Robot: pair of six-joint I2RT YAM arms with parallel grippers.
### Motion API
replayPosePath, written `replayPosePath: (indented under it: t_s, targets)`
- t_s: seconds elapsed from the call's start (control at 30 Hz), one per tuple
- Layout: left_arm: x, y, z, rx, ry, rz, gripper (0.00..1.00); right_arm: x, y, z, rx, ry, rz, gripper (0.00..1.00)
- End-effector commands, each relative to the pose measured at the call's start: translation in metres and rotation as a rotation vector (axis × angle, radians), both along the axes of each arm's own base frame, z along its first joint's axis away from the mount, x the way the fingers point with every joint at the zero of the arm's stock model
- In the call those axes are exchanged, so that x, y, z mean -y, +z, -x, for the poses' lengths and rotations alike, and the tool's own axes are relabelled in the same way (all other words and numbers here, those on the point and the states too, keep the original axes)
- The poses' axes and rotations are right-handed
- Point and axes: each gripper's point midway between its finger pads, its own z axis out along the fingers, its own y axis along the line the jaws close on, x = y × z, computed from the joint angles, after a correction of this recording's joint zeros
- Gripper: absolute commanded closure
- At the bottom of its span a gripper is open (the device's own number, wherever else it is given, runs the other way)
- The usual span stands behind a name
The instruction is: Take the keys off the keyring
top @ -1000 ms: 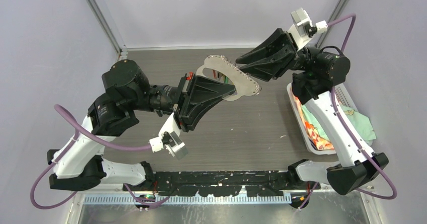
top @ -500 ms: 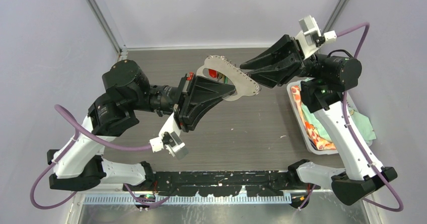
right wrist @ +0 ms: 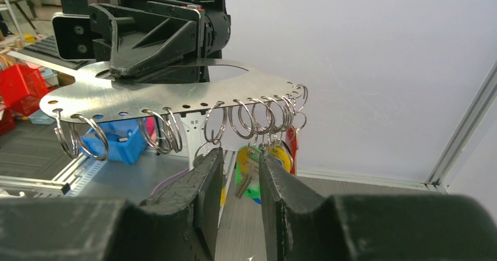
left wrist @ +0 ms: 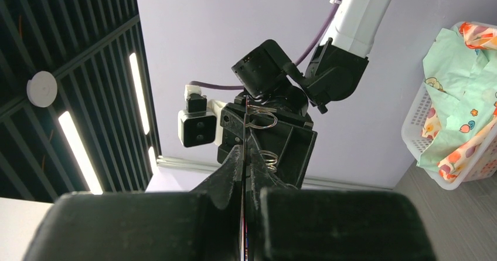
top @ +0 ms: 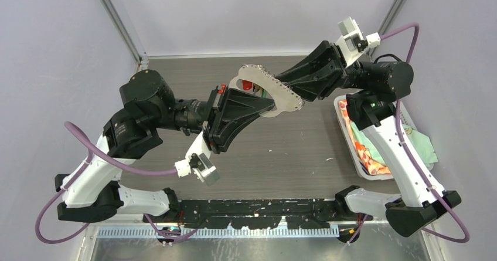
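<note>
**Keyring** (top: pixel 271 91): silvery oblong plate with a large oval cutout.
- Hangs in the air above the dark table (top: pixel 281 149), clear of it and roughly level.
- Carries a row of split rings (right wrist: pixel 158 129) threaded through the holes along its toothed edge.

**Keys** (right wrist: pixel 256 155): hang beneath the keyring from the rings crowded toward one end of it.
- Show yellow, green and red heads in the right wrist view.
- Show one red head through the keyring's cutout in the top view.

**Left gripper** (top: pixel 269 104): sits at the keyring's plain side, across from the ringed edge.
- Pressed together on the plate, pinching it.
- Shows the plate edge-on between its fingers in its own wrist view.

**Right gripper** (right wrist: pixel 237 161): sits at the keyring's ringed edge, just beneath the rings.
- Fingers spread partway, with a clear gap between them.
- Keys visible through that gap, just past the tips. Cannot tell whether touching or apart.

**White basket** (top: pixel 350 146): stands on the table to the right of the keyring, well apart from it.
- Holds patterned cloth (top: pixel 368 149).
</note>
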Motion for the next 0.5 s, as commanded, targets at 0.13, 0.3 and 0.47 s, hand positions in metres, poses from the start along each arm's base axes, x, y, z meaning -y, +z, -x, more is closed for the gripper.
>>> replayPosePath:
  t_s: [0.13, 0.3, 0.47]
  targets:
    - [-0.012, 0.0259, 0.0064, 0.046, -0.001, 0.096, 1.0, 0.008, 0.0075, 0.0081, 0.088, -0.085, 0.021, 0.66]
    - [-0.0127, 0.0257, 0.0073, 0.046, -0.004, 0.095, 1.0, 0.0098, 0.0087, 0.0087, 0.102, -0.104, 0.024, 0.67]
    - [-0.0151, 0.0263, 0.0082, 0.048, -0.004, 0.097, 1.0, 0.0127, 0.009, 0.0105, 0.119, -0.131, 0.035, 0.68]
